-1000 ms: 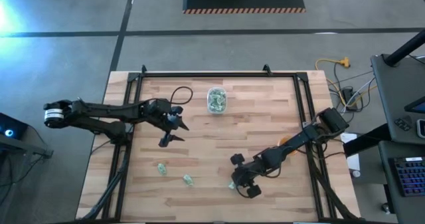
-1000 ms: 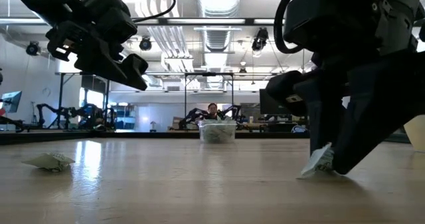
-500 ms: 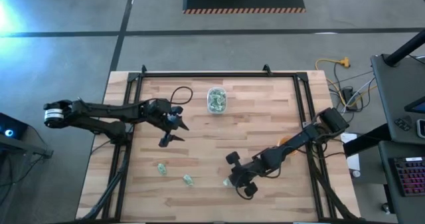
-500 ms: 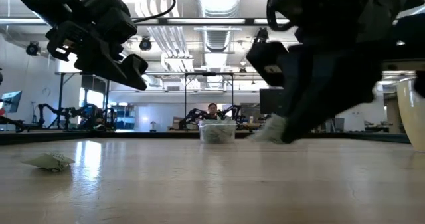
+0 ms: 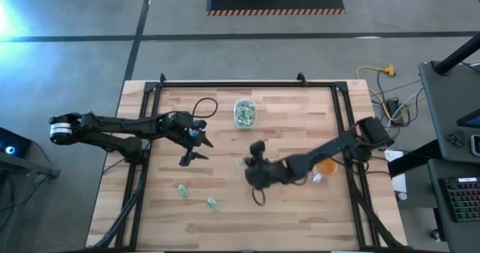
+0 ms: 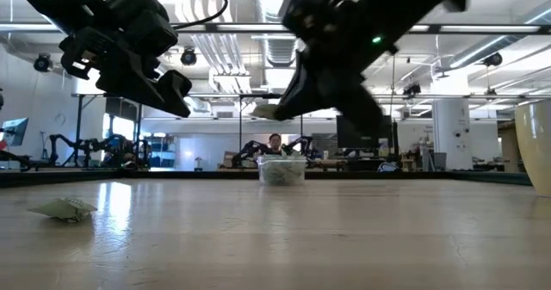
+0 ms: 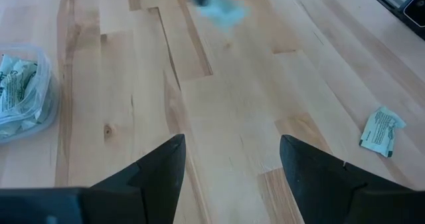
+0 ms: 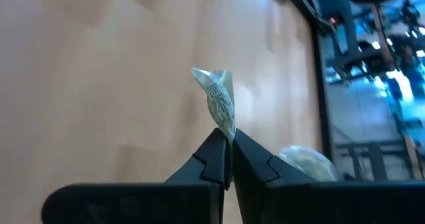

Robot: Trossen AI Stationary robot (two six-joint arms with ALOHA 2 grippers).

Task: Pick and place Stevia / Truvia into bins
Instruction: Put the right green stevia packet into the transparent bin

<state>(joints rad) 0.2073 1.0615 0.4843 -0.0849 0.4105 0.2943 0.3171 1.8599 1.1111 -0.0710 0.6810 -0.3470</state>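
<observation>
My right gripper (image 5: 246, 164) hangs over the middle of the table, shut on one green-and-white Stevia packet (image 8: 218, 99), which also shows in the low view (image 6: 269, 111). The clear bin (image 5: 244, 112) stands toward the far edge with several packets inside. Two more packets (image 5: 182, 190) (image 5: 213, 203) lie flat on the wood near the front left. My left gripper (image 5: 196, 150) waits open above the table's left part, with nothing between its fingers (image 7: 163, 165). My right gripper pinches the packet's lower end (image 8: 228, 132) between its two fingertips. The fingers slant downward, coming from the table's right. The crumpled packet sticks out beyond the fingertips and is lifted clear of the table.
An orange cup (image 5: 326, 165) and a small white scrap (image 5: 316, 178) sit at the right beside my right arm. A black cable loops above the table (image 5: 204, 103) left of the bin. A dark frame (image 5: 225, 85) runs around the tabletop.
My right gripper has lifted the packet off the wood near the front edge and carried it up, toward the far edge and to the left, nearer the bin, while its wrist turned. The packet now hangs clear of the table.
</observation>
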